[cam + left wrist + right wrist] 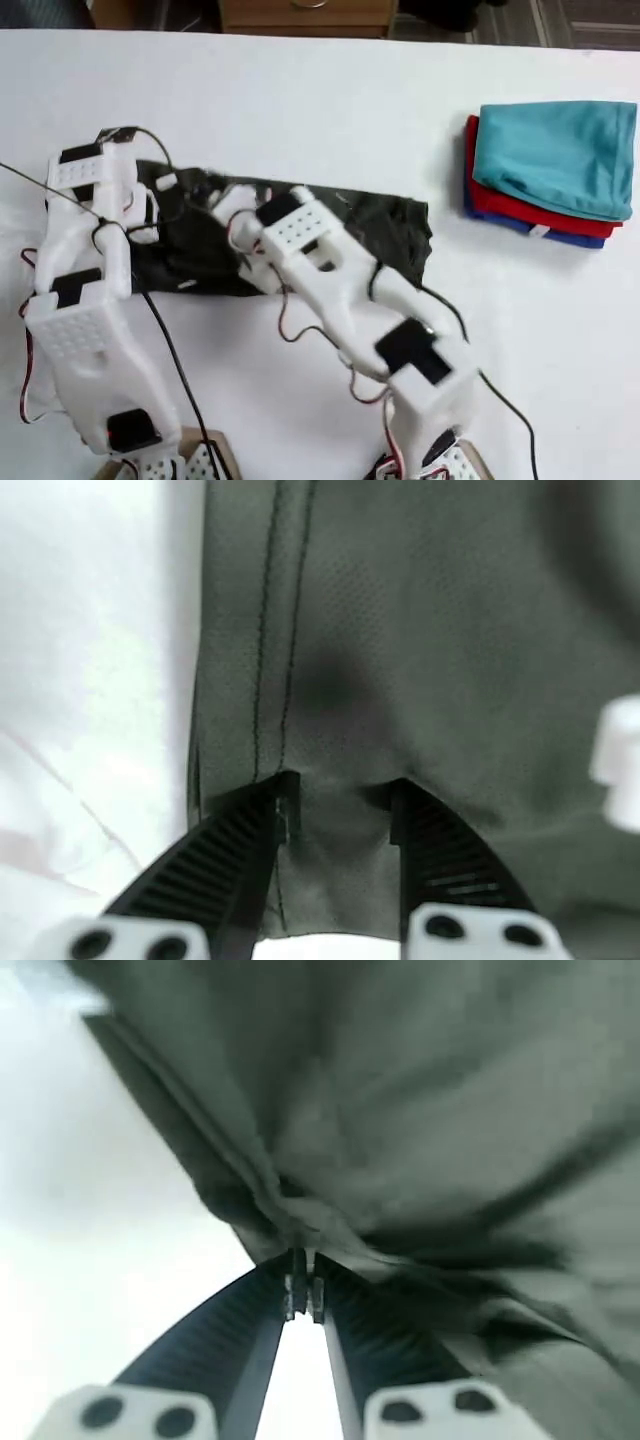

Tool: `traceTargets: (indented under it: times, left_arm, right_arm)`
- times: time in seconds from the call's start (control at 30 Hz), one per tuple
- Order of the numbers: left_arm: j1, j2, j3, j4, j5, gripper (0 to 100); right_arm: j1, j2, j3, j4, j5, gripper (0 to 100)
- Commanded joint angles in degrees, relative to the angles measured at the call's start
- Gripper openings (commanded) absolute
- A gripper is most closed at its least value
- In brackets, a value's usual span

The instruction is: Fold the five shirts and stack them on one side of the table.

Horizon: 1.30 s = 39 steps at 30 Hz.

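Note:
A dark grey shirt (380, 225) lies folded into a long strip across the middle of the white table (330, 90). My left gripper (152, 208) is at the strip's left end. In the left wrist view the left gripper (342, 805) stands open, both fingertips pressed onto the shirt (420, 630) beside a stitched hem, with a small bump of cloth between them. My right gripper (236, 218) is over the strip's middle. In its own view the right gripper (303, 1295) is shut on a pinched fold of the shirt (420, 1110).
A stack of three folded shirts sits at the table's right edge: teal (555, 155) on top, then red (500, 203), then blue (560, 236). Bare table surrounds the strip except at its left end, where crumpled white material lies. Cables trail from both arms near the front edge.

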State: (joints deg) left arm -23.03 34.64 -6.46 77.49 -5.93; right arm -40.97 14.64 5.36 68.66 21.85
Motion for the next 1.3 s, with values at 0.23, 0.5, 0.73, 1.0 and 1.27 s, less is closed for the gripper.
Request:
traceTargets:
  times: [0.23, 0.5, 0.73, 1.0, 1.27]
  left_arm:
    - [-1.14, 1.49, -20.0, 11.69, 4.92, 18]
    - [-5.36, 11.78, -31.34, 12.4, 0.0, 30]
    - [-5.1, 23.65, -44.09, 16.0, 0.09, 27]
    - [-2.81, 31.91, -55.16, 24.88, -0.26, 27]
    - [-0.97, 32.18, -53.85, 24.97, -3.52, 4]
  right_arm:
    - [14.29, -20.26, -0.53, 3.82, 0.09, 2.0]
    - [25.1, -29.58, -0.26, 13.76, 5.45, 1.9]
    - [26.86, -35.56, -0.18, 17.89, 5.71, 1.9]
    - [26.95, -36.62, -0.35, 17.71, 5.71, 1.9]
    - [35.3, -36.53, -0.18, 18.15, 5.8, 1.9]
